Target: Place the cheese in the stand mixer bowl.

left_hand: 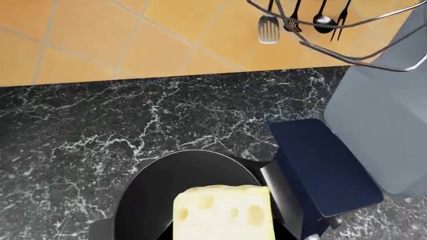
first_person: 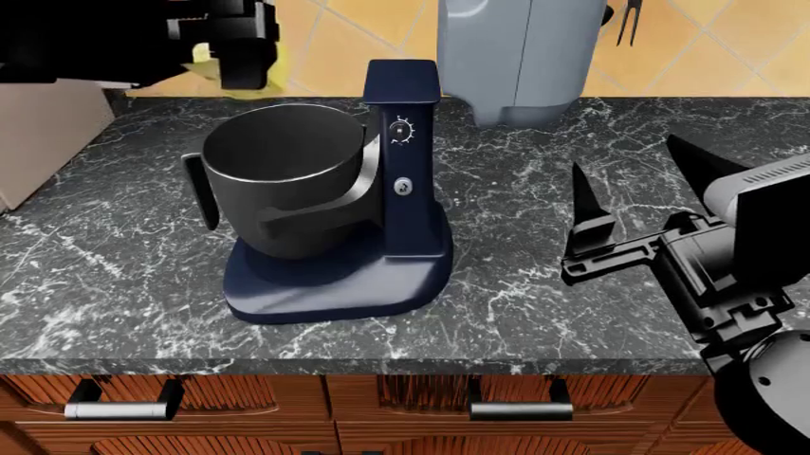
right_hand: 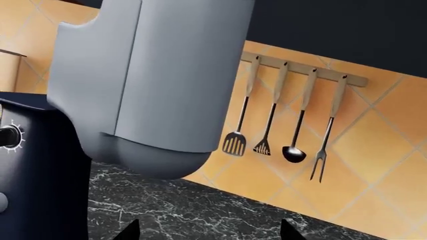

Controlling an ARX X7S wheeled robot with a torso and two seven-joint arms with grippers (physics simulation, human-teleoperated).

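- Behind the navy-blue stand mixer [first_person: 402, 180], near its column: tall light grey appliance [first_person: 519, 59], above the black white-veined marble counter [first_person: 570, 171].
- On the orange tiled wall beyond: wooden rail with four hanging dark metal utensils [right_hand: 280, 115] — slotted turner, small spatula, ladle, fork.
- At the head view's left edge: beige box-like object [first_person: 45, 133], well apart from the mixer base.
- Open counter right of the mixer and in front of it up to the front edge; wooden drawers with metal handles [first_person: 120, 406] below.
- Large dark grey metal bowl with side handle [first_person: 285, 180] upright, mouth open upward.
- Small pale-yellow holed cheese wedge [left_hand: 225, 212] above the bowl's far rim, held in the left gripper [first_person: 234, 43], pinched between its fingers; holed face toward the wrist camera, long axis cannot tell.
- Right gripper [first_person: 639, 204] spread apart, holding nothing, above bare counter right of the mixer.
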